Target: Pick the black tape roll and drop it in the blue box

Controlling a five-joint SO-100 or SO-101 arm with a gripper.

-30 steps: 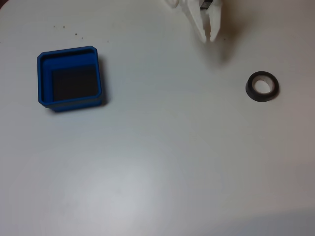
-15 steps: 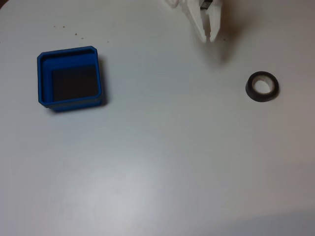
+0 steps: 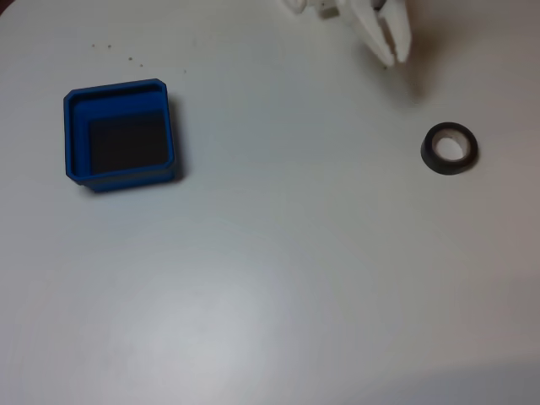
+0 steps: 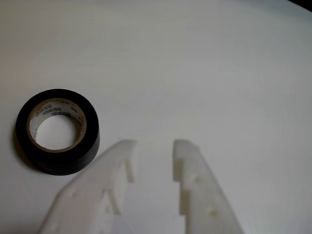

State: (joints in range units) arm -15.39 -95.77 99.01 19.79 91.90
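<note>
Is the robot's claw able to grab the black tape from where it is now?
Probably yes. The claw is open, the black tape lies flat beside it, and only bare table lies between them.

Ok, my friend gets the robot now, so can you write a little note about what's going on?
Gripper: open, holding nothing, hovering above the table with the fingers apart.
Black tape roll: lying flat on the white table, at the right in the fixed view, untouched.
Blue box: far left in the fixed view, nothing inside.
Done: nothing yet.
Left: reach the roll, grab it, carry it over, drop it in the box.
</note>
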